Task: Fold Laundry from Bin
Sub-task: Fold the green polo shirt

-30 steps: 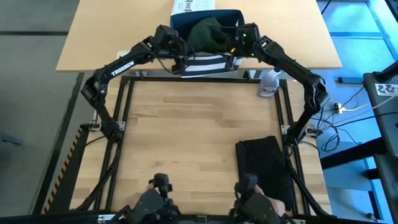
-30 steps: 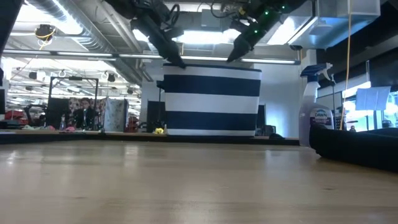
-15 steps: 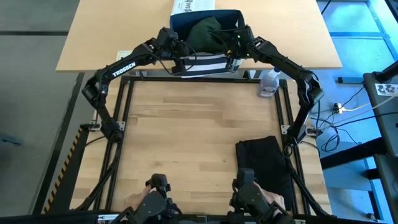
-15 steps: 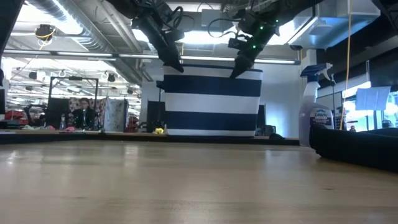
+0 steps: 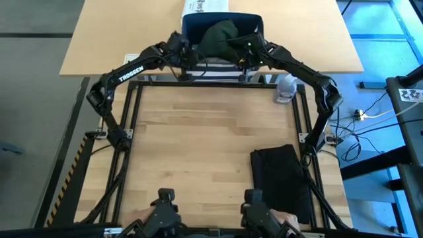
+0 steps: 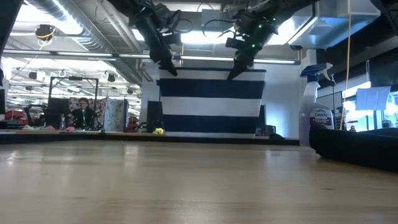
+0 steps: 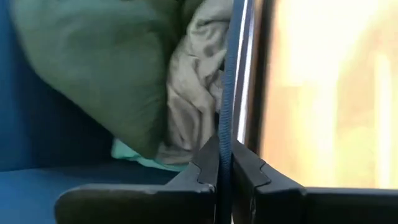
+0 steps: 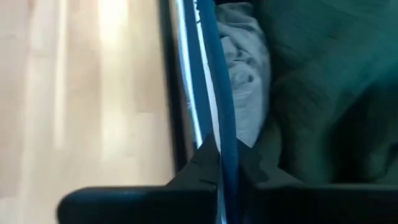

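— What lies nearest on the desk [image 5: 211, 139]?
— A folded black garment [image 5: 283, 178], near right.
— And the bin [image 6: 210, 102]?
— At the far edge, holding dark green laundry [image 5: 218, 36] over light grey cloth [image 7: 196, 93]. The left gripper [image 5: 187, 58] and right gripper [image 5: 243, 57] have their jaws clamped on its near rim.

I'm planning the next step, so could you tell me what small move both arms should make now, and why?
Probably a slow, level pull of the bin toward the open table. The left pincer and the right pincer are each shut on its near rim, one near each corner, and the bin sits at the table's far edge with dark green laundry piled inside. Moving together should keep it from twisting.
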Motion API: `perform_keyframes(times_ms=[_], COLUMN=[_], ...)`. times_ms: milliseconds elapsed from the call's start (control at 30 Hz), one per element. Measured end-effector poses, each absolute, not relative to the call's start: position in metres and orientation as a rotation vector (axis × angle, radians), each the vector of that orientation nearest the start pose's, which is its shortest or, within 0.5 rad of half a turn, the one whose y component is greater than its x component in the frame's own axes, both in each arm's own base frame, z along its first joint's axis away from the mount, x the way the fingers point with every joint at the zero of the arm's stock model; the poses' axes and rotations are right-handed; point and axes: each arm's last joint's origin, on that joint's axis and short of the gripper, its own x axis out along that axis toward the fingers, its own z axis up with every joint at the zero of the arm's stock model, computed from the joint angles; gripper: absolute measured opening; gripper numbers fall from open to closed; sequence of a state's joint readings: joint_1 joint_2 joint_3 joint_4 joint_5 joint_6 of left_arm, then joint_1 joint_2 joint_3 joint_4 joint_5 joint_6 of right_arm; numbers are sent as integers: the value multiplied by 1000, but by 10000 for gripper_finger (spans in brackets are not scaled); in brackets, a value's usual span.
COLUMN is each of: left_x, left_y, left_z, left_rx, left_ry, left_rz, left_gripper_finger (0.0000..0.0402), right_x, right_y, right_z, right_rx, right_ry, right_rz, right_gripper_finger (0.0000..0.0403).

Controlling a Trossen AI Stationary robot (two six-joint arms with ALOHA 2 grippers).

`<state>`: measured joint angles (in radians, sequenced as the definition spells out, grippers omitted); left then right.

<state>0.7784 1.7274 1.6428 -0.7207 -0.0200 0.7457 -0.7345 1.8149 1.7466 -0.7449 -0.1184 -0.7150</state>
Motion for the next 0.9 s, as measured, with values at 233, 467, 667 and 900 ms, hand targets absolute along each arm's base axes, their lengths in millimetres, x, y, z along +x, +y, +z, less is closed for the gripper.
perform_keyframes(times_ms=[233, 467, 667, 900], left_x=[274, 287, 292, 285], left_y=[246, 218, 207, 196], left_z=[327, 320, 320, 342], left_rx=[310, 277, 314, 375], left_ry=[1078, 1175, 1229, 1160], left_rz=[358, 326, 367, 400], left_gripper_finger=[4, 4, 33, 36], right_x=[311, 319, 324, 334], right_y=[-238, -218, -207, -194], right_z=[327, 323, 324, 328], right_rx=[-280, -256, -239, -316], right_ry=[975, 1025, 1021, 1020], right_rz=[-200, -139, -131, -173], right_gripper_finger=[16, 12, 43, 72])
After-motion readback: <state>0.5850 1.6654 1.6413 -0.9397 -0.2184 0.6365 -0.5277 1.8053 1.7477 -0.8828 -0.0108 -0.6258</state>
